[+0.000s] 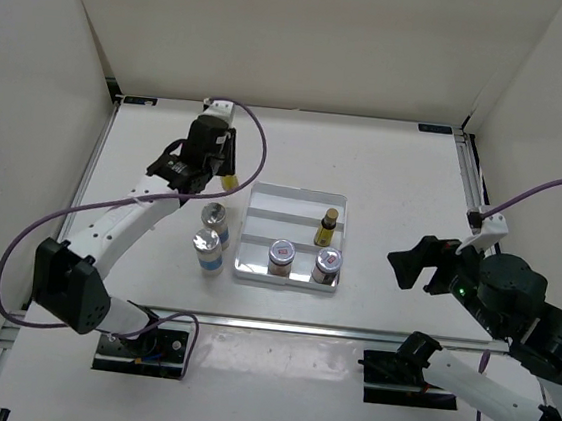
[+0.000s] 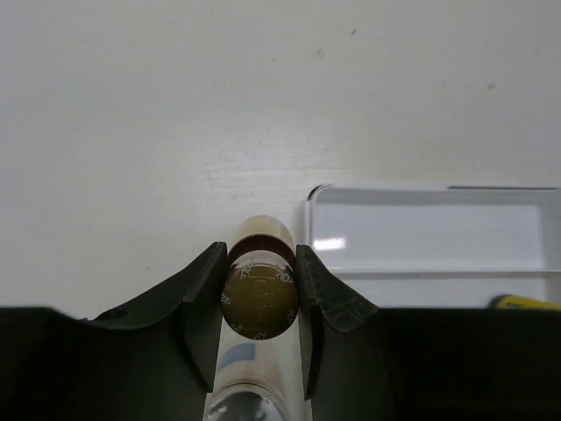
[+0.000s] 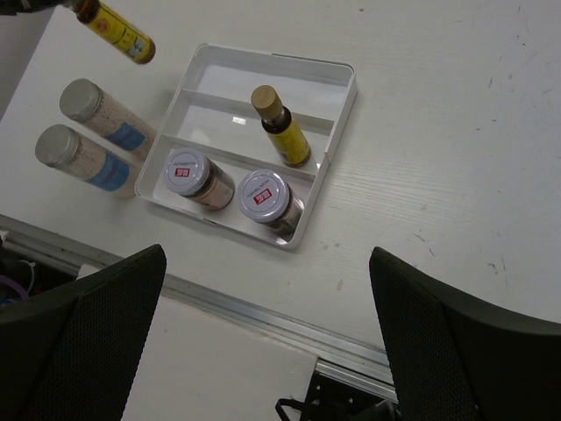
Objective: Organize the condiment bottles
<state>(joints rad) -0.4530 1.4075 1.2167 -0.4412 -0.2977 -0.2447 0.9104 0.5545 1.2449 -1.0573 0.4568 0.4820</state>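
- Left wrist: left gripper (image 2: 259, 263) clamped on slim yellow bottle (image 2: 259, 298), just beside tray (image 2: 438, 189) far-left corner.
- Right gripper (image 3: 266, 254) spread wide, empty.
- Best carried over rim, lowered upright beside second yellow bottle (image 1: 326, 227).

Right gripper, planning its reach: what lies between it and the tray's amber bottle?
Top view: only bare table and the tray's right wall lie between right gripper and amber bottle.
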